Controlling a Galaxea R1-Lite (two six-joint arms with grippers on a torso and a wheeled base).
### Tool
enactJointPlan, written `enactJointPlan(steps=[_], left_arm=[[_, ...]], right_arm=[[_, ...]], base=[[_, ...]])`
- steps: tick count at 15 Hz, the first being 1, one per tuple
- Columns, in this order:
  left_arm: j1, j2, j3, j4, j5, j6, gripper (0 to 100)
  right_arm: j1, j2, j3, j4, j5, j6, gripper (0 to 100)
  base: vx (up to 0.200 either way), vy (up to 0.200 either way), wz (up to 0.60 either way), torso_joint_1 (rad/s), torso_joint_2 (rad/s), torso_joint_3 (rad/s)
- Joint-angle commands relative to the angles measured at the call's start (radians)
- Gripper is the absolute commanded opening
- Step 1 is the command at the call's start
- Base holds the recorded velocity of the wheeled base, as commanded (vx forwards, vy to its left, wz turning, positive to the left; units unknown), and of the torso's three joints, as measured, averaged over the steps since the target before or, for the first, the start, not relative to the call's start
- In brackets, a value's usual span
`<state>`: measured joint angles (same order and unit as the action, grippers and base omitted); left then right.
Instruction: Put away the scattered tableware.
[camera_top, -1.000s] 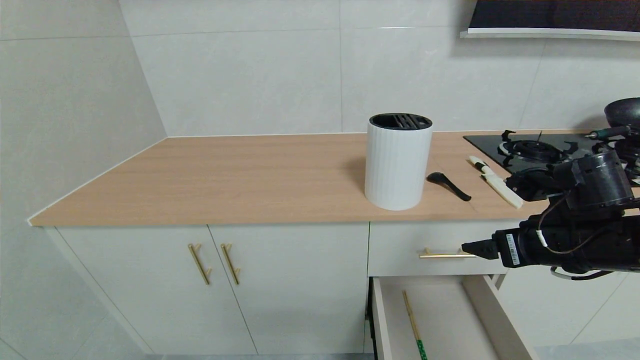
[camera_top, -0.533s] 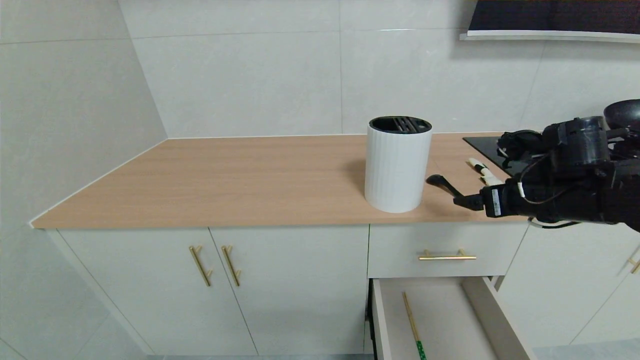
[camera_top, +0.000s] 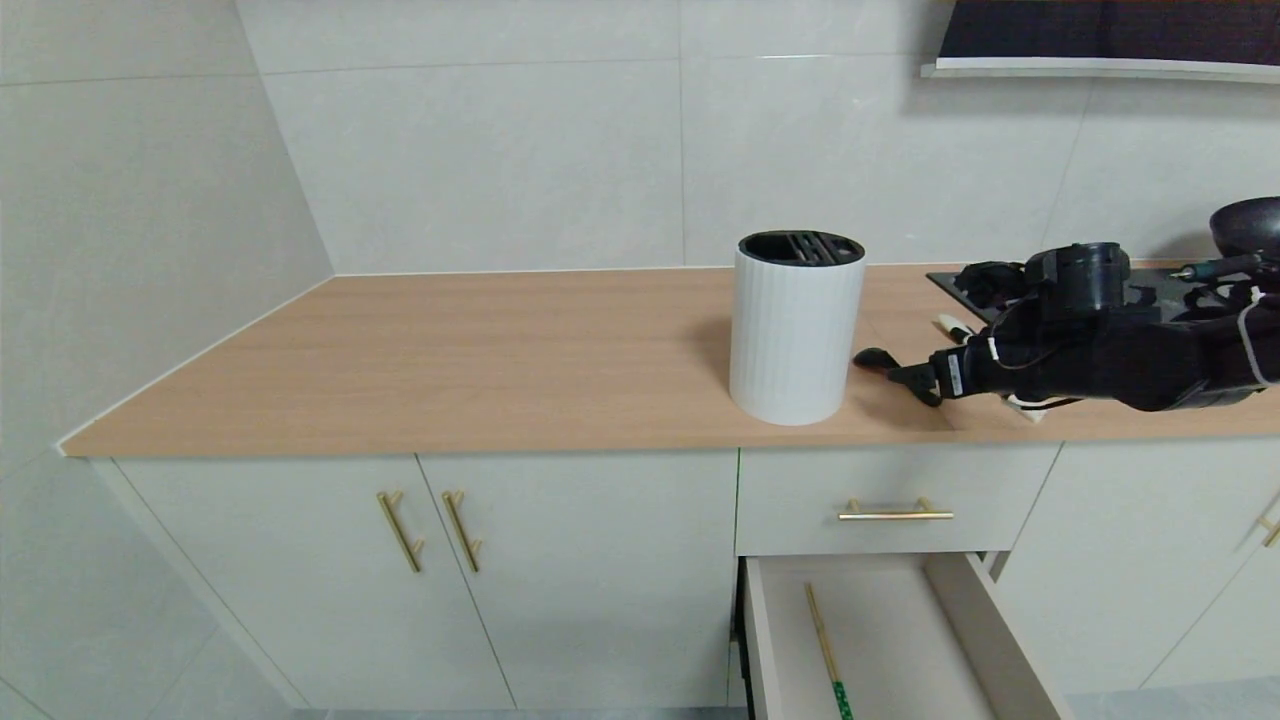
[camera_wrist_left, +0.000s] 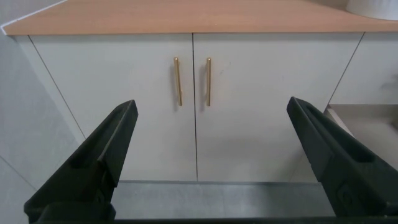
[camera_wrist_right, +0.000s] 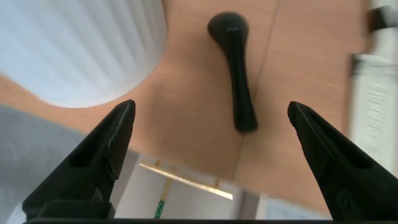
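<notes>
Wooden countertop (camera_top: 500, 360), right arm came in for the spoon

Within the last second the right gripper (camera_top: 905, 378) slid in almost level toward the black spoon (camera_wrist_right: 236, 74), which lay flat just beside the white holder (camera_top: 795, 340), apparently untouched. Its jaws were spread wide with nothing in them, so I'd guess the grab was next, then the open drawer (camera_top: 960, 610) holding the chopsticks (camera_top: 825, 635). The left gripper (camera_wrist_left: 211, 118) hung open and empty by the cabinet doors (camera_wrist_left: 186, 124).

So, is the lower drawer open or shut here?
Open: the lower drawer stands pulled out below the counter, with chopsticks lying inside.
</notes>
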<state>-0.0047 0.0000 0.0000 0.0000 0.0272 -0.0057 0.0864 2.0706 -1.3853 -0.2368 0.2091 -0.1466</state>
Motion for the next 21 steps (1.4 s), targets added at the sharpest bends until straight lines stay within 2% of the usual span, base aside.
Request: enactJointPlan(steps=[1,5,18,19,21], left_arm=[[0.002,0.000,0.000,0.000,0.000,0.000,100],[0.000,0.000,0.000,0.000,0.000,0.000,100],[0.000,0.000,0.000,0.000,0.000,0.000,100],[0.000,0.000,0.000,0.000,0.000,0.000,100],[0.000,0.000,0.000,0.000,0.000,0.000,100]], right_arm=[[-0.010,0.086,-0.014,-0.027,0.007,-0.001,100],[-0.010,0.146,-0.054,-0.105,0.009,0.001,100],[-0.030,0.232,-0.126,-0.107,0.001,0.005,100],[-0.028,0.233,-0.126,-0.107,0.001,0.005,0],[-0.027,0.243,-0.126,-0.107,0.001,0.005,0]], base=[[0.000,0.000,0.00,0.000,0.00,0.000],[0.000,0.000,0.00,0.000,0.00,0.000],[0.000,0.000,0.00,0.000,0.00,0.000],[0.000,0.000,0.00,0.000,0.00,0.000],[0.000,0.000,0.00,0.000,0.00,0.000]])
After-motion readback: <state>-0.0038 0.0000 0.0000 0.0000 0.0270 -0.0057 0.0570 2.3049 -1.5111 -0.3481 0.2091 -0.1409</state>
